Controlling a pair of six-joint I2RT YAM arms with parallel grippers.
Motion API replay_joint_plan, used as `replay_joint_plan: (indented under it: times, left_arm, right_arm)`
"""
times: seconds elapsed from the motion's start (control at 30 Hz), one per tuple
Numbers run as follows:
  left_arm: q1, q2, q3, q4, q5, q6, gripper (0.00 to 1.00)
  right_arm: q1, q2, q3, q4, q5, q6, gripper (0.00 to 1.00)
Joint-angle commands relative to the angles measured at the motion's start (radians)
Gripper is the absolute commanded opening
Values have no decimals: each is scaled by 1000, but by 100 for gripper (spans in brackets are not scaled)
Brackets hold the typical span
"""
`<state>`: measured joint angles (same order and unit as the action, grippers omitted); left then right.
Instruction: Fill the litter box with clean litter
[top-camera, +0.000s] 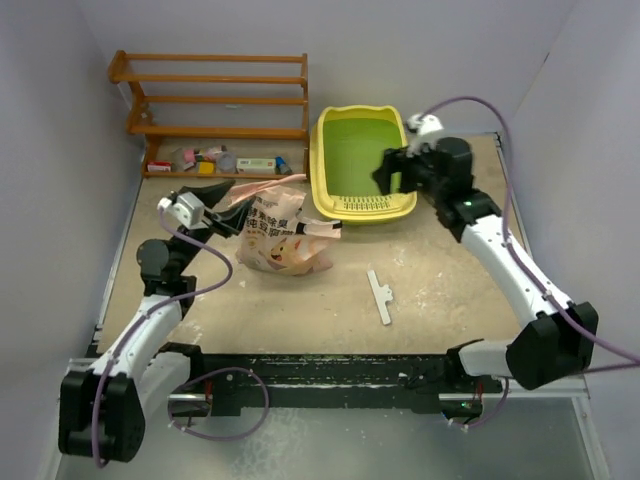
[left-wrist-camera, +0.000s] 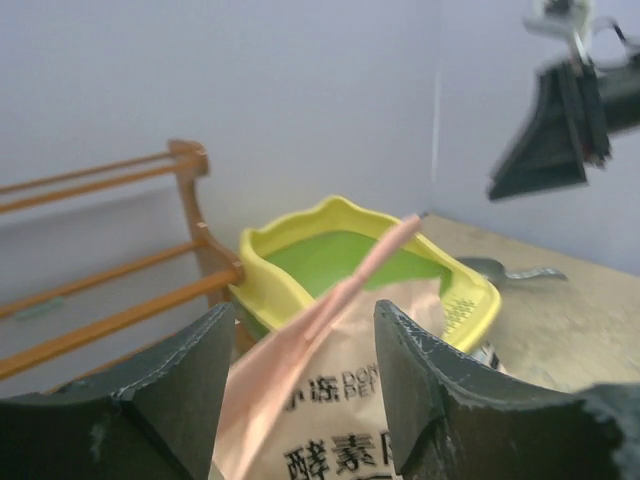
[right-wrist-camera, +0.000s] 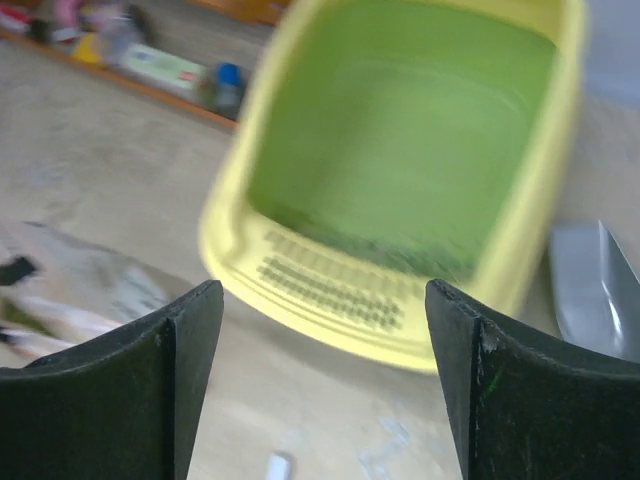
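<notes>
Your left gripper (left-wrist-camera: 302, 335) is standing with its fingers apart around the pink top edge of the bag (top-camera: 275, 240), and nothing is being pinched. The bag is sitting on the table (top-camera: 440, 290) left of centre. The litter box (top-camera: 362, 205) is lying at the far side, right of centre, just beyond the bag. Your right gripper (right-wrist-camera: 322, 300) is hovering wide and empty over the box's near right part.

No clean litter is showing in the green basin. There may be a thin dark trace by the slotted lip, but the wrist view is too blurred to say. I am judging that the litter is all inside the bag.

Things that are threatening to go wrong:

- **Thin grip:** if you are closing the left fingers only on that thin, crinkled flap, the film is likely to slide out or tear under the bag's weight.
- **Spill on the table:** if you are tipping the bag before its mouth is over the basin, the granules will be spilling onto the table short of the yellow lip.
- **Pushing the box:** the right gripper is hanging close over the rim, so coming down carelessly risks shoving the light tray sideways into the grey scoop (right-wrist-camera: 590, 290) beside it.
- **Crossing arms:** both arms are reaching toward the same narrow stretch, so watch the cables and wrists for crossing.
</notes>
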<state>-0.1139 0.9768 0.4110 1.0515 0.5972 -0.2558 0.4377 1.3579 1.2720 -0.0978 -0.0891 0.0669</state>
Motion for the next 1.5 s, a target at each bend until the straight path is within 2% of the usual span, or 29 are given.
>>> replay_joint_plan:
  times: [0.0,0.13,0.27,0.33,0.4,0.57,0.77,1.17,1.3,1.47]
  left_arm:
    - [5,-98,166,-296,-180,121,64]
    - [6,14,481,-678,110,340,76]
    - [8,215,905,-1211,359,642,78]
    - [8,289,1044,-1424,401,771,77]
    - [8,331,1114,-1541,422,848,76]
    - [10,407,1170,-1789,398,1061,72]
    - [3,438,1115,-1885,385,1130,70]
    - [-20,488,1025,-1881,365,1148,68]
    - [-25,488,998,-1872,384,1148,63]
    - [-31,455,951,-1808,396,1127,50]
  right_arm:
    - [-214,-88,-179,127,-465,191,86]
    - [-229,-10,-233,255,-719,243,82]
    - [-229,59,-309,477,-851,333,77]
    - [-229,85,-322,537,-891,344,76]
    - [-229,113,-319,546,-914,342,76]
    - [-225,169,-338,625,-966,364,74]
    - [-209,196,-381,645,-984,351,73]
    - [-136,258,-430,674,-963,317,73]
    - [-100,275,-408,632,-958,264,72]
    - [-69,271,-405,620,-937,217,70]
